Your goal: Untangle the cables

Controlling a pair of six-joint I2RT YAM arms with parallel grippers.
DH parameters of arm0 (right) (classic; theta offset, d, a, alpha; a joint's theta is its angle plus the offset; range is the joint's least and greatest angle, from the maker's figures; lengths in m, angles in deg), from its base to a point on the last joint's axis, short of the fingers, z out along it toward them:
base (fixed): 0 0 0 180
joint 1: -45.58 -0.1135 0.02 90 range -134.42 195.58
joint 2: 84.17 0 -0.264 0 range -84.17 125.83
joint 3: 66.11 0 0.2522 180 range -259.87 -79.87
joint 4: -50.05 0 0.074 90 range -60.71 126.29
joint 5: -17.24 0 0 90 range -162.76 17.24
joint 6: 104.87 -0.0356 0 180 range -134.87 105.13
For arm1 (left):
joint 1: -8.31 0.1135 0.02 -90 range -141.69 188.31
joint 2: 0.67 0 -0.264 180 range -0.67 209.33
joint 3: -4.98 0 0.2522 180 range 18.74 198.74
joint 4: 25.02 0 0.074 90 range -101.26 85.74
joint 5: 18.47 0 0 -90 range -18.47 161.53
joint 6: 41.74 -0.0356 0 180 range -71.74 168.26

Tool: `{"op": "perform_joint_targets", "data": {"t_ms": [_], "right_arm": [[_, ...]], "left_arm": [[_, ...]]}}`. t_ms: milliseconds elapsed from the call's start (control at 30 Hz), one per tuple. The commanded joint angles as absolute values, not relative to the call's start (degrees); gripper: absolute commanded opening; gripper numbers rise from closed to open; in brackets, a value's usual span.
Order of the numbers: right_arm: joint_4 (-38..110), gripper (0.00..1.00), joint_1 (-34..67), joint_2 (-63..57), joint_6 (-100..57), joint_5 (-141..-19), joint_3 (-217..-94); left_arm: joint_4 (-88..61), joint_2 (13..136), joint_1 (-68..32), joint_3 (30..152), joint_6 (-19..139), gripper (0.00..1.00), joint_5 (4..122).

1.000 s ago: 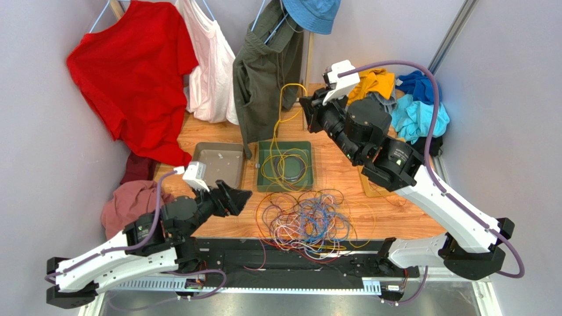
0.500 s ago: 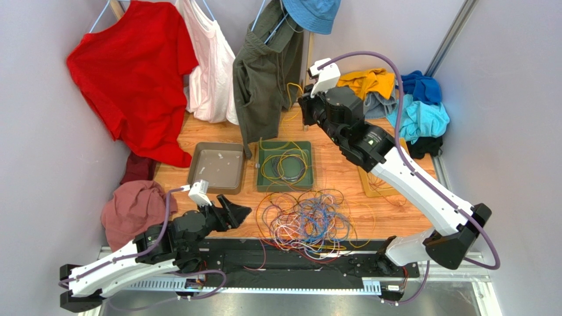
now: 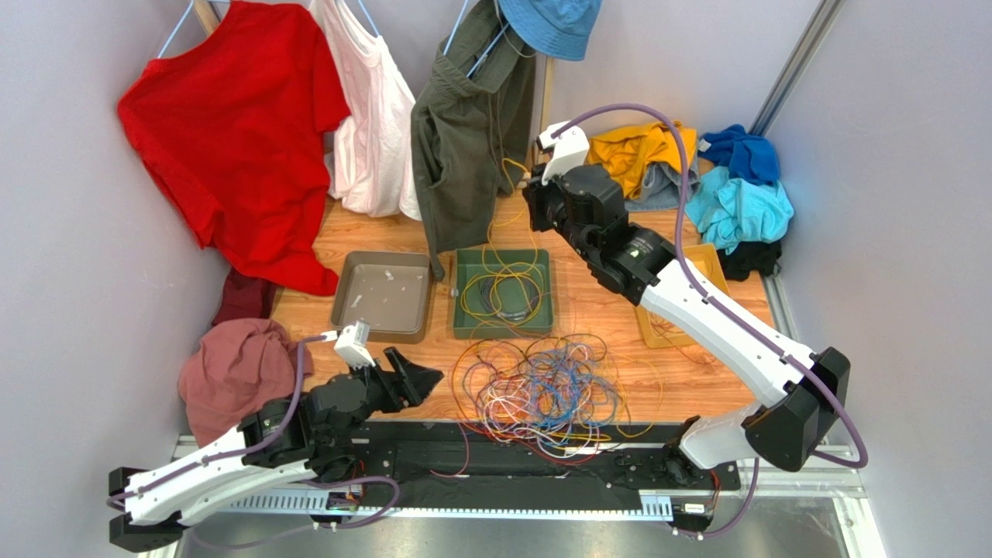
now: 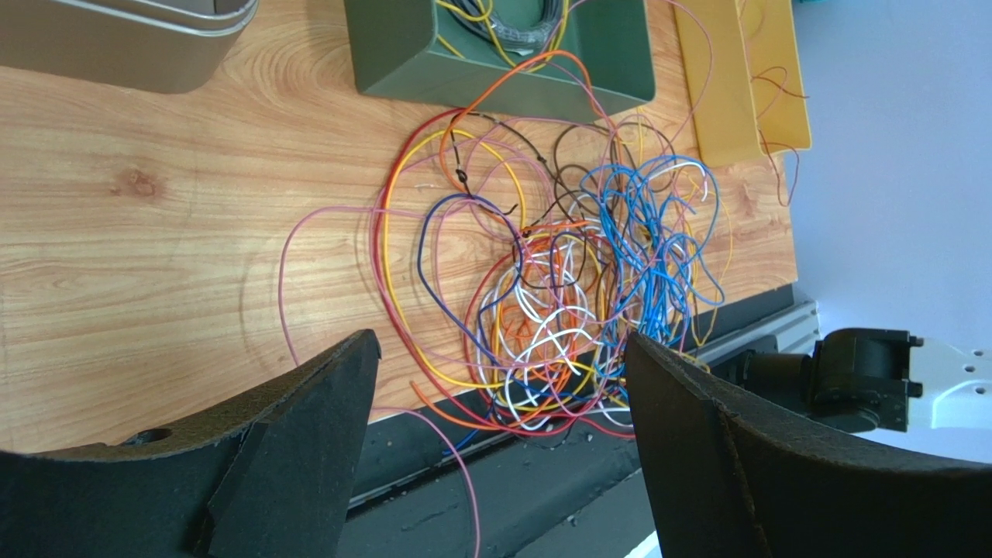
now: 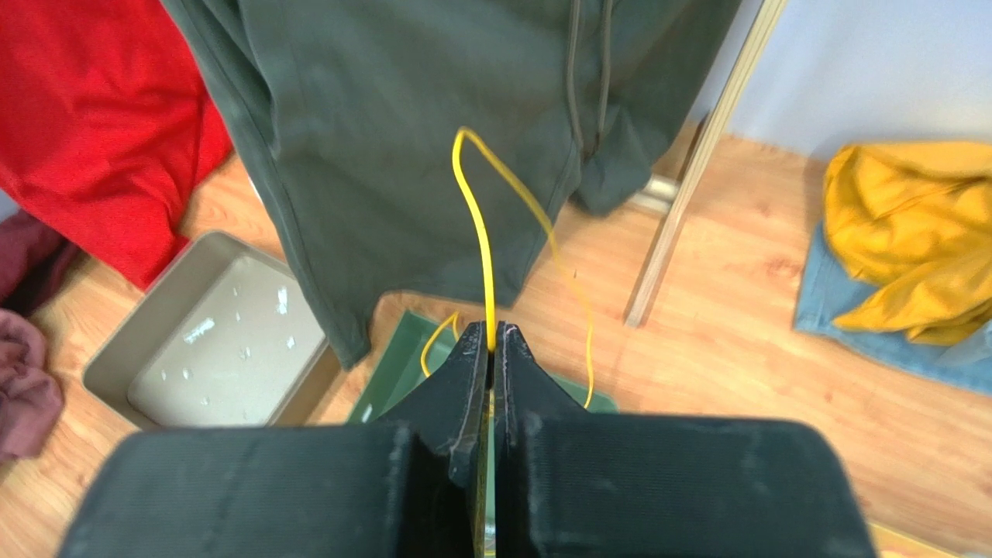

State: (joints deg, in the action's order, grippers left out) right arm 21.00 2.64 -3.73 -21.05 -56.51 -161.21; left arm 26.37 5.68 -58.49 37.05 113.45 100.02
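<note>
Grey walls are enclosing a wooden table (image 3: 600, 308), and garments are hanging along its far side: a red shirt (image 3: 233, 128) at the left and a dark green pair of trousers near the middle.

At lower left, the left end effector (image 3: 422, 374) is hovering low over the near edge with its jaws spread wide and nothing between them. Beyond it, a grey tray (image 3: 378, 293) is lying empty beside a green tray (image 3: 463, 291), in which yellow loops are coiling.

The cables (image 3: 541, 390) are lying in a loose many-coloured tangle on the near half of the table, just to the right of the left end effector and straight ahead of its open jaws, so the left arm is much the nearer of the two. The tangle is spreading wider along the table edge than it is deep.

Farther right and well back, the right end effector (image 5: 491, 337) is clenching a single yellow strand (image 5: 483, 233) above the far rim of the green tray. The strand is arching up in front of the trousers, and its length is running from that grip toward the tray. Whether it is joining the loops there cannot be told.

At far right, a yellow tray (image 4: 722, 81) is standing, and a clothes pile (image 3: 734, 198) is sitting against the wall.
</note>
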Motion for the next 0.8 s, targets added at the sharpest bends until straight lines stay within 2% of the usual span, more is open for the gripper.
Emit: {"op": "perform_joint_targets", "data": {"t_ms": [0, 333, 567, 767], "right_arm": [[26.17, 0.0, 2.87, -4.9, -24.71, -58.16, -154.42], [29.34, 0.0, 1.82, -5.24, -30.69, -62.3, -141.23], [31.72, 0.0, -5.73, -12.54, -32.54, -58.36, -133.67], [31.72, 0.0, -8.9, -17.11, -33.07, -55.28, -132.69]], "left_arm": [[25.75, 5.3, -58.75, 35.88, 114.96, 0.86, 98.69], [25.66, 5.22, -58.75, 35.0, 115.49, 0.86, 97.63], [23.64, 5.65, -58.75, 33.86, 115.41, 0.86, 97.37], [22.84, 6.88, -58.75, 33.86, 115.41, 0.86, 97.02]]}}
